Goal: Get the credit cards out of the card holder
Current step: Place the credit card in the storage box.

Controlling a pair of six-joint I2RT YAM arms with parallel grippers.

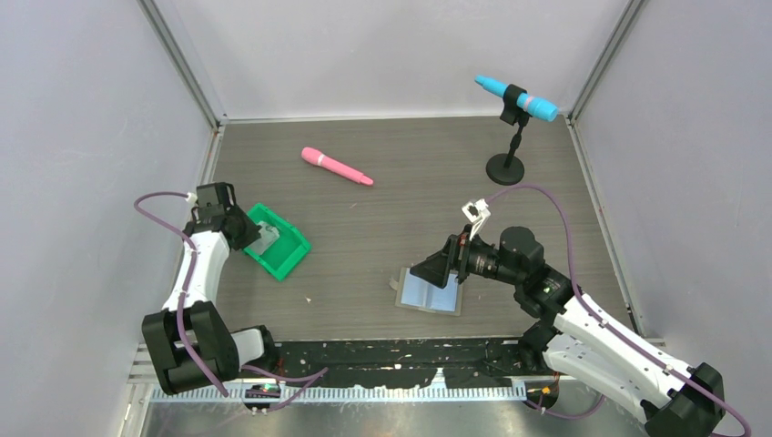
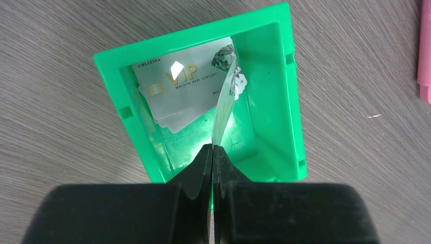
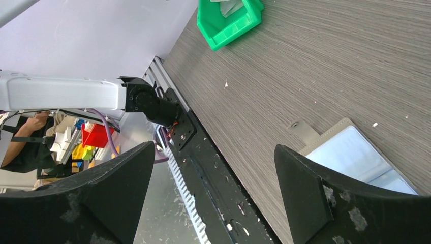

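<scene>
Left wrist view is showing the left tool (image 2: 212, 148) pinching one credit card (image 2: 223, 109) edge-on above the green tray (image 2: 114, 66), a VIP card (image 2: 178, 91) lying inside, while the right tool (image 3: 213, 147) is hanging spread wide at the edge of the open card holder (image 3: 350, 152) on the worktop (image 1: 382, 228).

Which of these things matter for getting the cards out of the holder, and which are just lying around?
Job: card holder, cards in the green tray, card in the left gripper.
Lying about: pink microphone, blue microphone, its stand.
</scene>
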